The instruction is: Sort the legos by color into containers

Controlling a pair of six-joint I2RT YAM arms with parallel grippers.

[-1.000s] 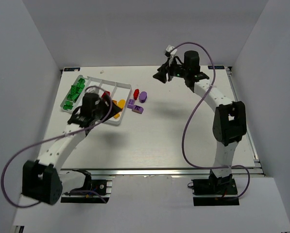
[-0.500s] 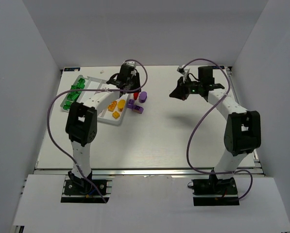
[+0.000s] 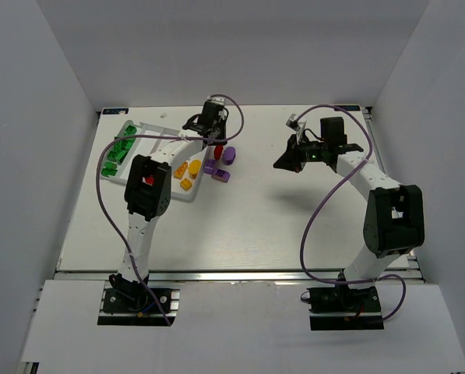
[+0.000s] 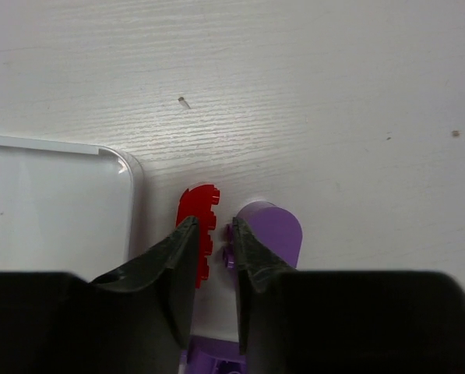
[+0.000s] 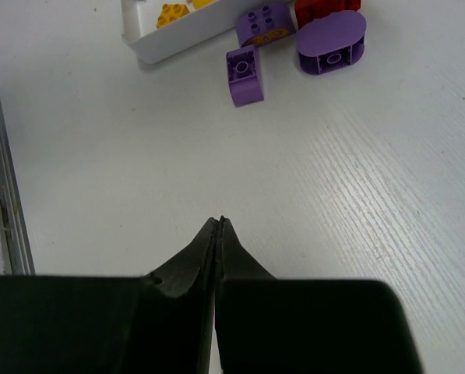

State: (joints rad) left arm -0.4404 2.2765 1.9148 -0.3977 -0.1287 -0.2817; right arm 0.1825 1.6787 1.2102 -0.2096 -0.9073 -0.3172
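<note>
Three purple bricks lie on the worktop (image 3: 255,226): one oval (image 5: 332,43), one studded block (image 5: 257,23) and one arched piece (image 5: 245,74). One red brick (image 4: 199,204) shows plainly. One white tray (image 4: 61,202) has four compartments and holds three yellow-orange bricks (image 3: 193,165). The green bricks (image 3: 119,148) number at least four, but they are bunched too closely for an exact count.

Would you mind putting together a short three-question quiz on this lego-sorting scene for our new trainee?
1. True or false: the right gripper is shut and holds nothing.
2. At the left gripper, which piece lies just beside the red lego? A: a green lego. B: a purple oval lego. C: a yellow lego.
3. Seen from above, what colour are the legos in the leftmost compartment of the white tray?
Key: 1 true; 2 B; 3 green.
</note>
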